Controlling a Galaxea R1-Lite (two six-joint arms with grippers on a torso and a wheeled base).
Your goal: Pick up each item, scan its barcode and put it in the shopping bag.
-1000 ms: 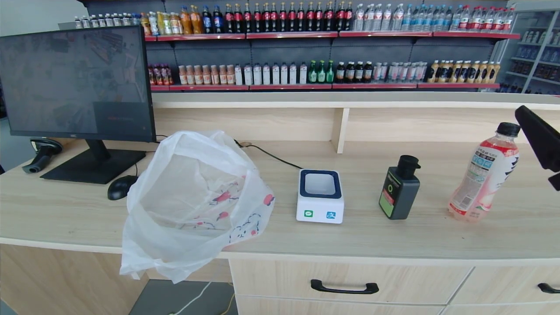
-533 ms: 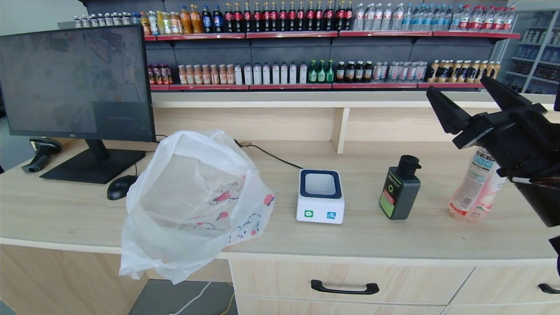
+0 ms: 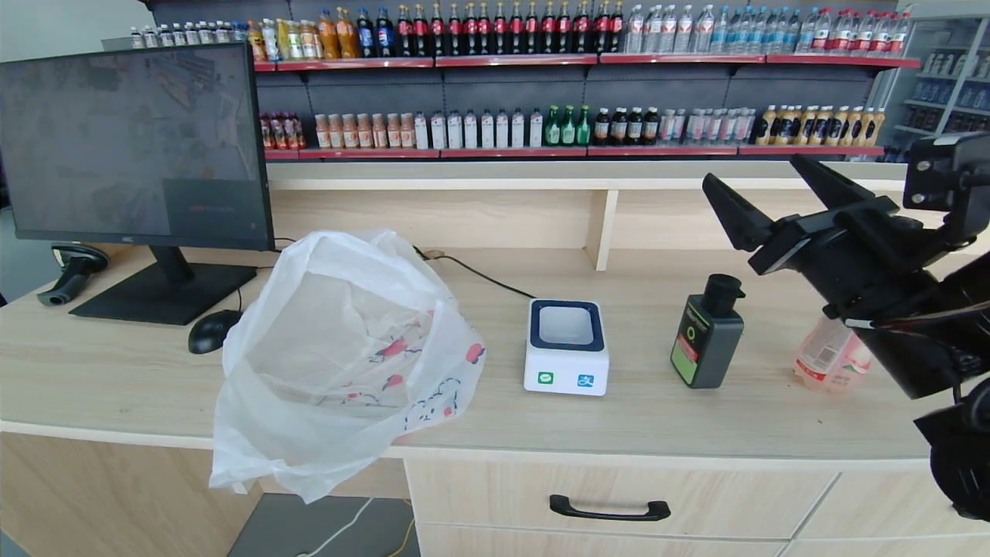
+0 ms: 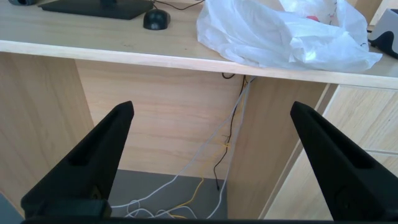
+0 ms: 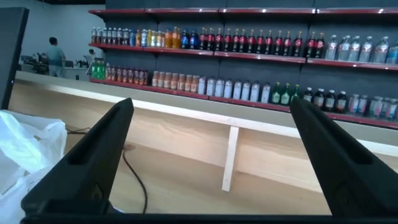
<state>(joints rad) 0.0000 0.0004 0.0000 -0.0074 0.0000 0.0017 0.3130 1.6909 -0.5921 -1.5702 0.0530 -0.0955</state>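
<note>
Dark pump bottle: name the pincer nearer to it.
Right. The right pincer hangs above and right of the dark pump bottle; the left pincer sits back in front of the counter, away from the shopping bag.

Counter (image 3: 619, 422) holds bag (image 3: 340, 363), scanner (image 3: 565, 346), dark bottle (image 3: 706, 336), pink bottle (image 3: 831, 362), monitor (image 3: 135, 147), mouse (image 3: 207, 331).

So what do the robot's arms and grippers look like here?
Both are matt black. The right gripper has two long wedge-shaped fingers tapering to points on a straight crossbar, with a boxy black module at the wrist and thin white and reddish wires along the arm. The left gripper has the same tapered black fingers. No markings are visible.
</note>
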